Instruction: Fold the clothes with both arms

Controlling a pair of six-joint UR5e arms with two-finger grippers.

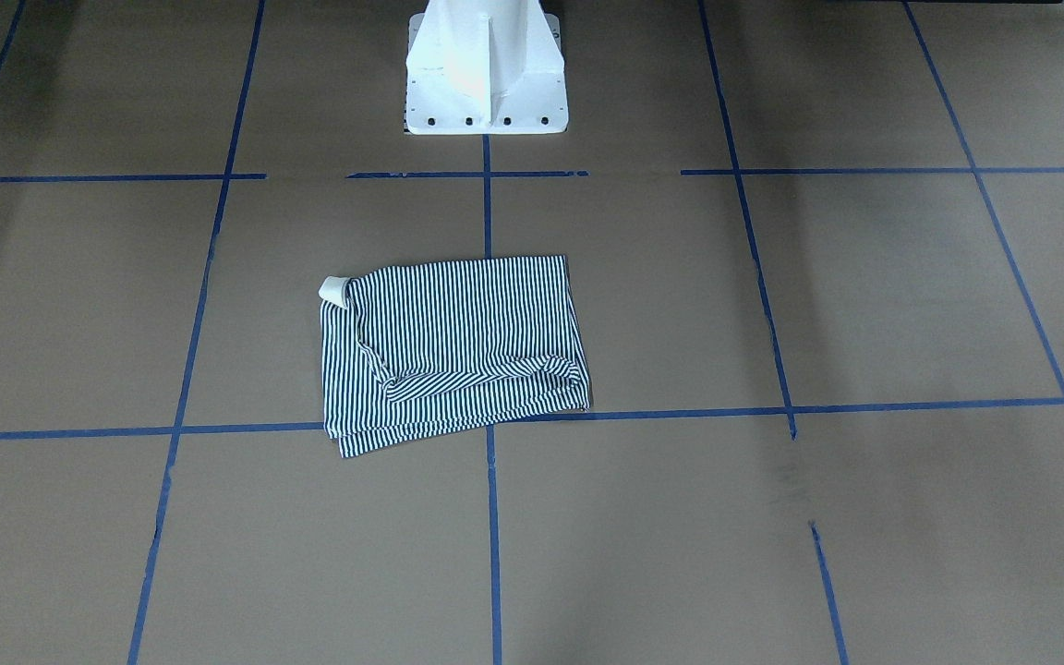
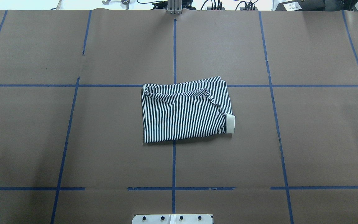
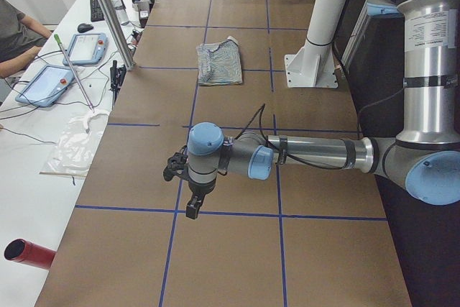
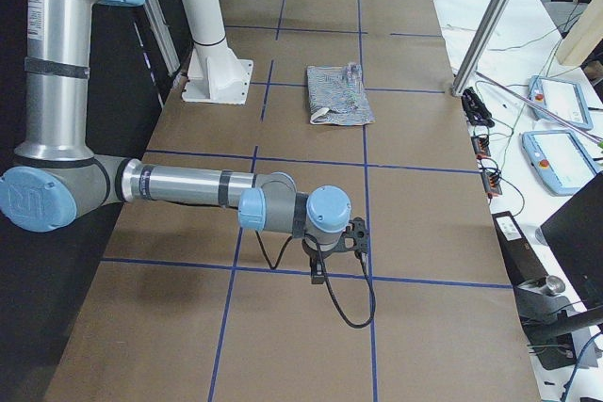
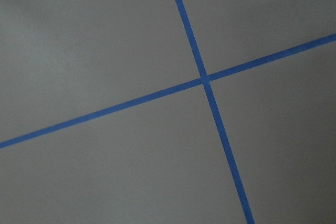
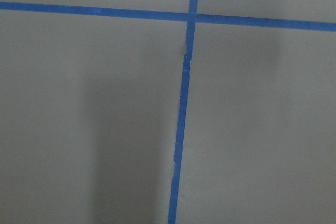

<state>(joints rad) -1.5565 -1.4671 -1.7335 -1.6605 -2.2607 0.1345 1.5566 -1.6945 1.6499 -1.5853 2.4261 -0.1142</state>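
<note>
Two arms stood well apart from the shirt.

From the overhead camera, starting at 9 o'clock: the left arm [image 3: 316, 154] reached out level over the brown table [image 2: 73, 140], its left gripper [image 3: 192, 208] pointing down near a blue tape line [image 3: 237, 213]. You saw it only from the table's end, so you cannot tell whether its fingers were spread or pressed together. Its wrist camera gave you nothing but brown paper and a tape crossing [image 5: 206, 79].

At the table's centre lay the striped polo shirt [image 2: 183, 109], folded into a rough rectangle. It covered the centre tape line, and its 12 o'clock edge overlapped a cross line. A rumpled fold [image 2: 197, 92] ran along that 12 o'clock side. A cream band [image 2: 230, 123] stuck out at the shirt's 4 o'clock corner. At 6 o'clock from the shirt, well apart, stood the white pedestal base [image 2: 172, 219]. Nothing touched the cloth.

Toward 3 o'clock, the right arm [image 4: 179, 184] lay out level in the same way, its right gripper [image 4: 319, 273] pointing down just beside a tape line; again you cannot tell how its fingers stood.

Beyond the 12 o'clock edge sat your bench, with two blue-framed tablets [image 3: 88, 48] and a red cylinder [image 3: 29, 253].
</note>
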